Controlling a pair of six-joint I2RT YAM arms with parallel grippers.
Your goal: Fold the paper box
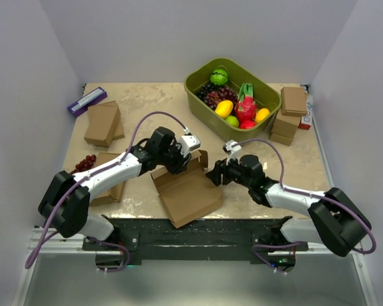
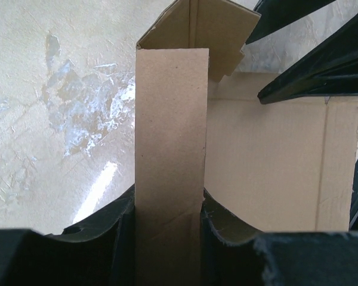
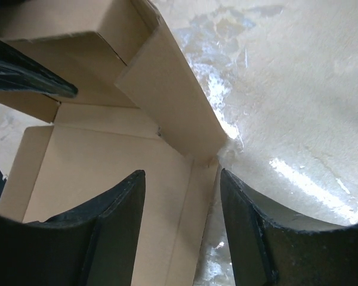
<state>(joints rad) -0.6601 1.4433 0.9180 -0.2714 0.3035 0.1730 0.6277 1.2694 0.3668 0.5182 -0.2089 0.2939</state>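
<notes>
Brown small boxes [image 1: 103,123] left, green fruit tub [image 1: 232,95] behind paper box [image 1: 187,194].

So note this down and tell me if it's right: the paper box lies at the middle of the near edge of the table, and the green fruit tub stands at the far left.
One thing is wrong. The green fruit tub stands at the far edge of the table, just right of the middle, not the far left, as the top external view shows. The paper box does lie at the middle of the near edge.

Matt brown cardboard paper box [image 1: 188,194], glossy mottled stone-look table [image 1: 147,105], smooth olive plastic tub [image 1: 193,89].
</notes>
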